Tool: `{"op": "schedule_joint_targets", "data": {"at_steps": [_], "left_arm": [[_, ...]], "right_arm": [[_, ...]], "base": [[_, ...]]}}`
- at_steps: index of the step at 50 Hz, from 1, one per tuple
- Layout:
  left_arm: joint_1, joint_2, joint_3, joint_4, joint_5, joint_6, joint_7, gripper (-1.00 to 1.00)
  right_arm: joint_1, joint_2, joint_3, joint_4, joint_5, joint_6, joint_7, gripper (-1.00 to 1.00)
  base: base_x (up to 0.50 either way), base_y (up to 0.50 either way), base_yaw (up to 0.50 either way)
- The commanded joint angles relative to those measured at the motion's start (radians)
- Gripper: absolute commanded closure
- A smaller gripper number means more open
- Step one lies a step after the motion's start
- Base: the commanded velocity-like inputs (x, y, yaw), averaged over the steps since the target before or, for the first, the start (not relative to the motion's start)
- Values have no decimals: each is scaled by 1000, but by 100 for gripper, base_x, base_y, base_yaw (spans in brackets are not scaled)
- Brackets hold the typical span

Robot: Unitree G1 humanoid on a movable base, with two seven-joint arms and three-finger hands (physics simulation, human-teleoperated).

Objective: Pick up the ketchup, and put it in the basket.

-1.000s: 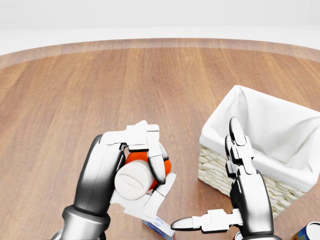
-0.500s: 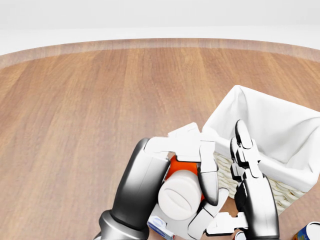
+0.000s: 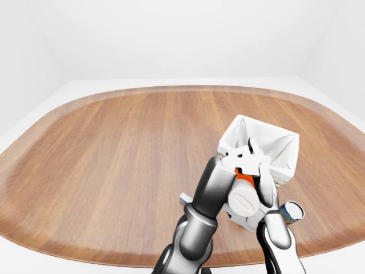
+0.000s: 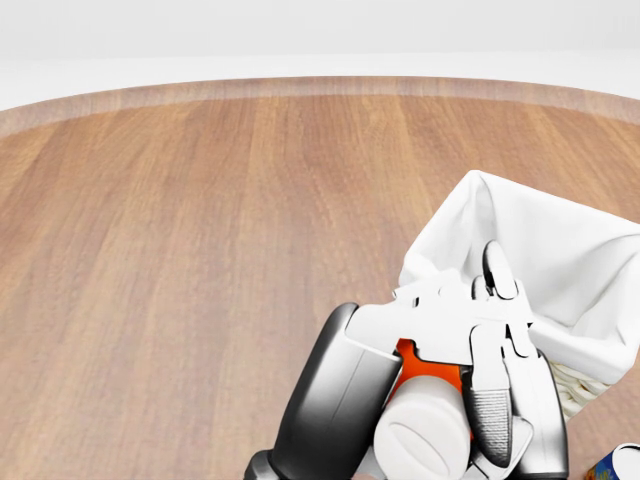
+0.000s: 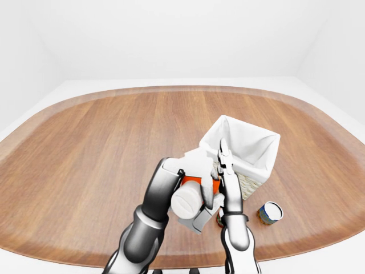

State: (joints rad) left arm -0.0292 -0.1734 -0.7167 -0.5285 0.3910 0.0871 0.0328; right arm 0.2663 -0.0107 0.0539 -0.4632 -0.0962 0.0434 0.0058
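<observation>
Closest to the cameras, at the bottom of the head view, the left arm rises from the lower edge and bends toward the view's right, ending in the left hand (image 4: 440, 330), whose white fingers (image 4: 488, 400) are wrapped round the ketchup (image 4: 425, 425). The bottle sits inside that curled grip, one finger running down its right side and the knuckles arching over its top (only a wedge of orange body shows between them). Its long axis points roughly at the camera: the round white cap faces the viewer and the orange body runs away behind it toward the basket.

The right hand (image 5: 225, 171) stands just beside the bottle on the right in the right-eye view, forearm upright, fingers extended upward and not closed on anything, with the fingertips reaching up against the basket's near rim. In the head view part of it is hidden behind the left hand, but its upright fingers still show there.

Just beyond the hands is the basket (image 4: 585, 385), woven wicker with a white cloth liner (image 5: 245, 140) draped over its edges; the held ketchup hangs at its near-left corner, not yet over the opening.

In front of the basket, near its right end, a small can (image 5: 270, 212) lies on the wooden table (image 5: 97, 148), which stretches away to a rounded far edge
</observation>
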Motion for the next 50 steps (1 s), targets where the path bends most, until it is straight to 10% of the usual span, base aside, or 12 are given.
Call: {"op": "schedule_joint_targets", "data": {"at_steps": [1, 50], "left_arm": [[9, -7, -86, 23, -30, 0, 50, 99], [15, -16, 8, 234, -73, 0, 54, 98]], "right_arm": [[-7, 3, 3, 7, 3, 0, 5, -100], [-3, 1, 11, 5, 7, -9, 15, -100]], "base": [[0, 0, 0], [0, 0, 0]]}}
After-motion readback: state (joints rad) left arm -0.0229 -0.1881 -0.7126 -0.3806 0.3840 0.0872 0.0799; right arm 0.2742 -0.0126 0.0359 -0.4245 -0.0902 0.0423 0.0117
